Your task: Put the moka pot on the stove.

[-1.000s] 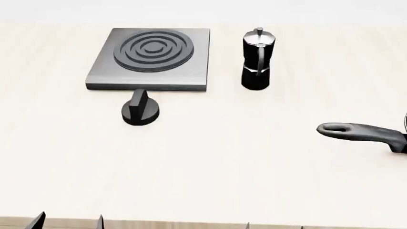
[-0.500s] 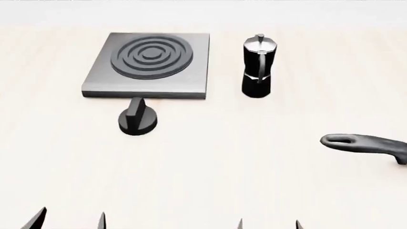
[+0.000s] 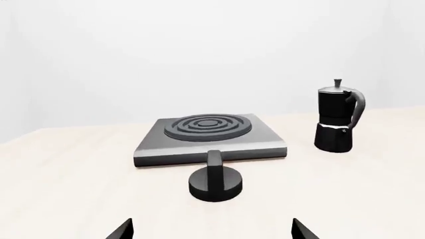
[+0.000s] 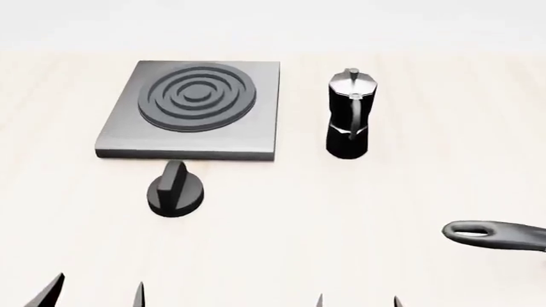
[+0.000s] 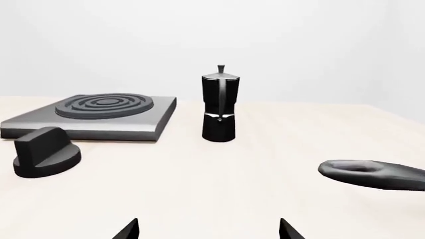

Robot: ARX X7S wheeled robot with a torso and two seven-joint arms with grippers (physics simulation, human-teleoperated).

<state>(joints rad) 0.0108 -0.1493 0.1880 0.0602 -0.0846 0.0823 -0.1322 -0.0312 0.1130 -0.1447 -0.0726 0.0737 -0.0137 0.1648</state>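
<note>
Head view, left to right. Left gripper point(image 4: 92, 291): only 2 dark fingertips show at the near edge, set apart with bare table between them, holding nothing.

1 stove point(image 4: 192, 109): flat grey square plate with raised concentric rings, lying on the pale table point(image 4: 282, 211), nothing on it.

1 short black knob point(image 4: 176, 189) with a ridge, just in front of the stove's near edge, apart from it.

1 moka pot point(image 4: 348, 115): upright on the table just beside the stove's right edge, not touching it, handle turned toward the camera. Bare table lies between the pot and both grippers; nothing stands in that space.

Right gripper point(image 4: 357, 300): 2 fingertips at the near edge, also spread, empty, well short of the pot.

1 black pan handle point(image 4: 495, 234) reaches in from the right edge; the pan itself is out of frame. It lies well to the right of the pot and nearer the robot.

Right wrist view: pot point(image 5: 220, 103) straight ahead, between stove and handle.
</note>
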